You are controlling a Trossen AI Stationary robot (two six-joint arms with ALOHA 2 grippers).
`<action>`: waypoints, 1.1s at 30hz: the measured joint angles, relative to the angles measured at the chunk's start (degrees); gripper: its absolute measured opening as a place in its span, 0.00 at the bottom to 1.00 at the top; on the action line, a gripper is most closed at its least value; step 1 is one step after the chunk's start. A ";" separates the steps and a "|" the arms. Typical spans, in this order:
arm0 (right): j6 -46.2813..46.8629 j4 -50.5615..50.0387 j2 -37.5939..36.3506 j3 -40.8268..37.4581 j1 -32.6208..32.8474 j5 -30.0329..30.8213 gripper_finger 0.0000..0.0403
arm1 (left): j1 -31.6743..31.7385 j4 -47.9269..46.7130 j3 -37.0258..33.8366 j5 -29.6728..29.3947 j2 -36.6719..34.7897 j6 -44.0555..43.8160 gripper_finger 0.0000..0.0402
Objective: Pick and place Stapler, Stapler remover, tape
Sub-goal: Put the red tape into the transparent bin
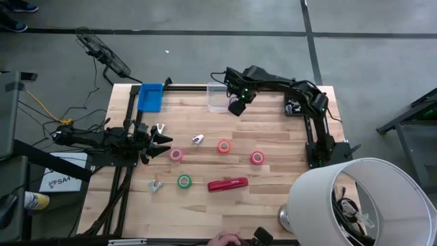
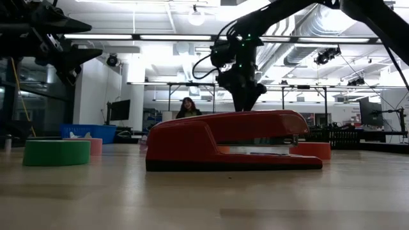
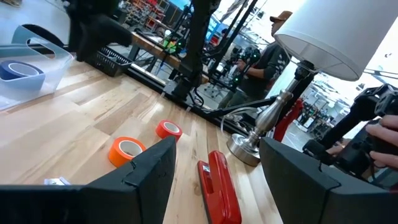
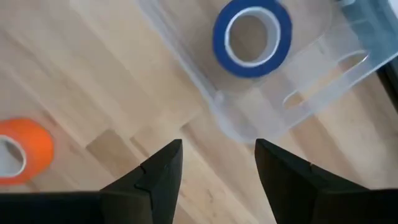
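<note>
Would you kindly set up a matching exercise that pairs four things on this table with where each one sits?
Things:
1. long red stapler
2. blue tape roll
3. green tape roll
4. solid blue bin

Places:
A. at the table's far edge, on the left arm's side of the clear bin
B. inside the clear plastic bin
C. near the front edge, beside the green tape roll
D. between a silvery claw-shaped piece and the stapler

Pairs: 1-C, 2-B, 3-D, 4-A
</note>
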 joint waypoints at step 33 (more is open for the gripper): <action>20.93 8.27 -22.97 -39.60 20.16 -4.01 0.48 | 0.00 0.00 -0.01 -0.02 0.01 0.01 0.57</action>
